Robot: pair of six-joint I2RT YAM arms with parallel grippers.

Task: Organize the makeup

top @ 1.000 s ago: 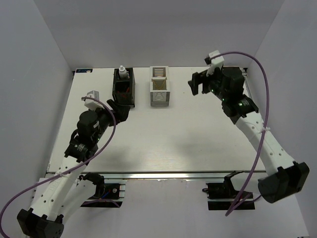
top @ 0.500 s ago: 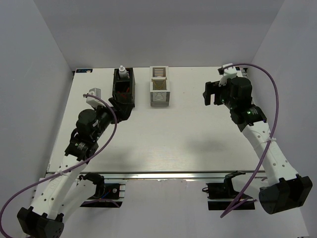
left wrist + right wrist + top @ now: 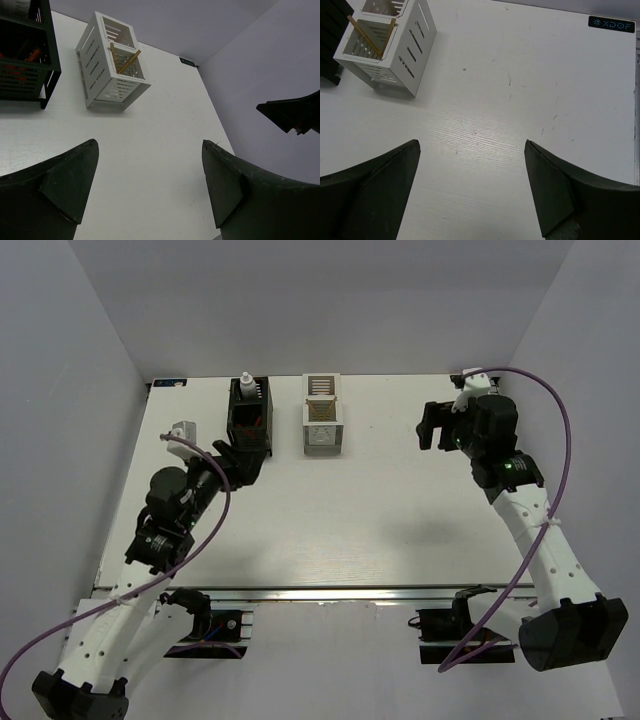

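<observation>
By the tabletop's (image 3: 350,525) far edge, sticks (image 3: 124,60) fill the white box (image 3: 97,67) and tubes (image 3: 31,55) the black box (image 3: 25,82), so the left gripper (image 3: 150,185) and right gripper (image 3: 470,190) gape empty, likely done.

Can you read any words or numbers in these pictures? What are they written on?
"XDOF", with a little star sign before it: on the dark label at a corner of the table, right wrist view.
Small dark tag on the table, left wrist view: too small to read.
Dark strip at the table's far left corner, top view: too small to read.
</observation>
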